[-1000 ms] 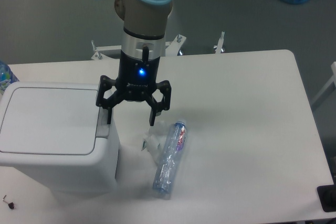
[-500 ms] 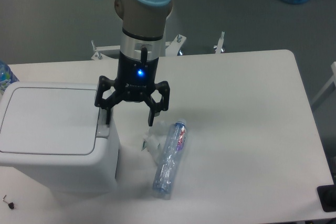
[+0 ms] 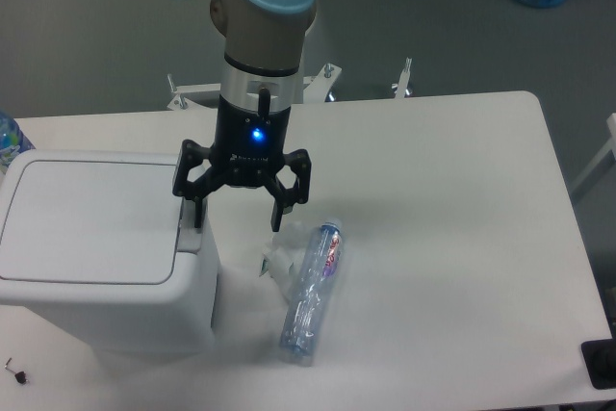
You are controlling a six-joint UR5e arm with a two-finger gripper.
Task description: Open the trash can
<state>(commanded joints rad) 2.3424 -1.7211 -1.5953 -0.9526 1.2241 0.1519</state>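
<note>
Overhead, the trash can (image 3: 101, 252) sits at the table's (image 3: 462, 238) left edge, lid closed, with its grey tab (image 3: 189, 235) on the right rim. Spread wide, the gripper (image 3: 238, 217) hangs with 1 finger directly over that tab and the other past the bin's right side, near a bottle (image 3: 310, 293) lying flat.

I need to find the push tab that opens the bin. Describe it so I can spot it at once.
Start at the big white trash can on the table's left side. Follow its closed lid to the right-hand edge, the side facing the plastic bottle. The small grey push-button tab sits there on the rim, under one finger of the open gripper, and is the only grey part on the white bin.
</note>
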